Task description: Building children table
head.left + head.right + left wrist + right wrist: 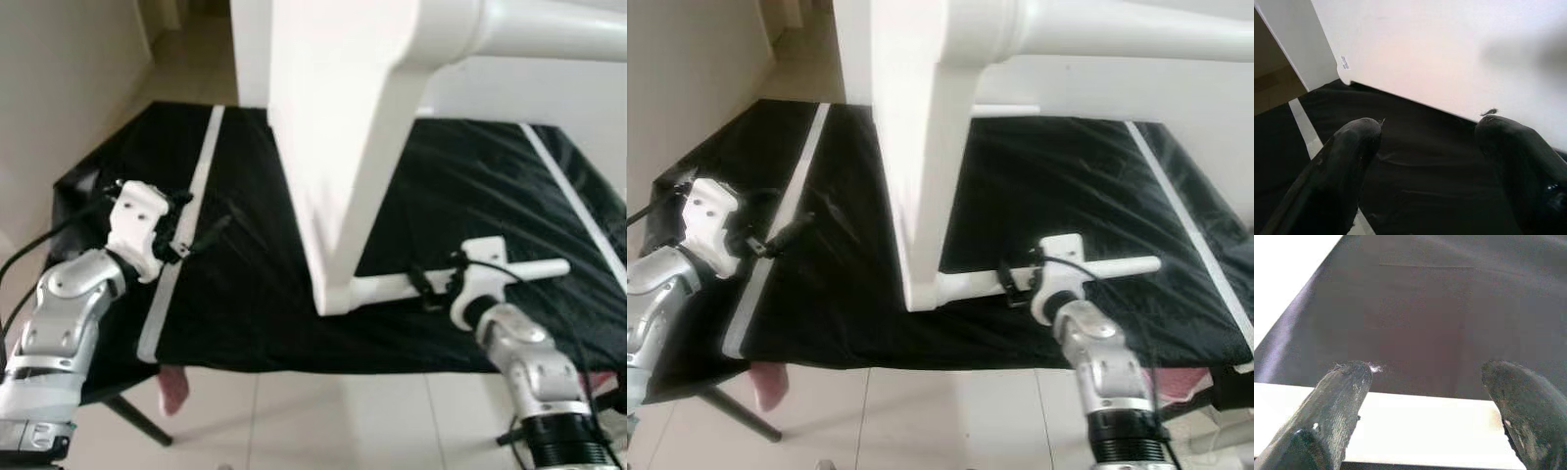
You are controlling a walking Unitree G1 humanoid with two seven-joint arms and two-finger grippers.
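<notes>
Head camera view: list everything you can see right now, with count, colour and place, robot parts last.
Table panel: one, white, standing on edge on the sheet, centre.
Table legs: three, white; one lying on the sheet by the panel's foot, one at the far side behind the panel, one sticking out top right.
Sheet: one, black with pale stripes, spread on a table.
Floor: pale tiles, near edge.
Pink cloth: two, under the sheet's near left and near right edges.
Left hand: open, over the left stripe.
Right hand: open, over the lying leg.

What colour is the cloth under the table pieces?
Black, with white stripes; the cloth shows best in the left eye view.
</notes>
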